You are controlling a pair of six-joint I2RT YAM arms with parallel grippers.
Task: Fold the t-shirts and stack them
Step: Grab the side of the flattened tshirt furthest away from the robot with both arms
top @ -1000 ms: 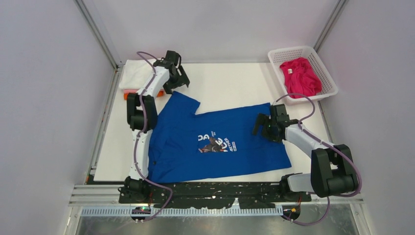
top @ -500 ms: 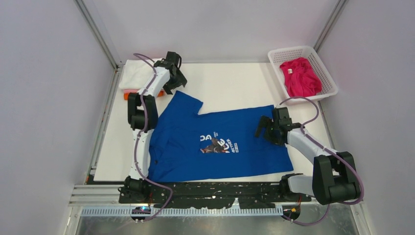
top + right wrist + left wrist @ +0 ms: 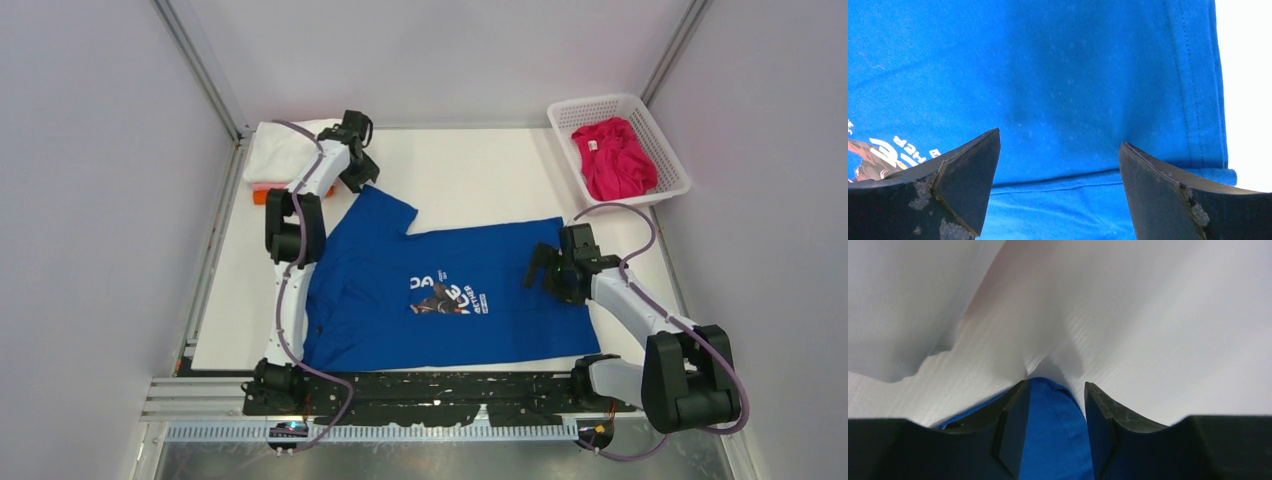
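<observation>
The left gripper (image 3: 364,182) has descended onto the far sleeve (image 3: 1054,432) of the blue t-shirt (image 3: 500,305), which lies spread on the tabletop (image 3: 470,170). Its jaws have narrowed around the sleeve tip (a firm pinch cannot be confirmed). The right gripper (image 3: 1059,138) has shifted nearer, jaws wide apart above the hem. The first fold appears imminent.

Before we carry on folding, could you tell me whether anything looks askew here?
The blue t-shirt lies crooked, one sleeve jutting between the left gripper's fingers; a folded white cloth lies just beyond.
</observation>
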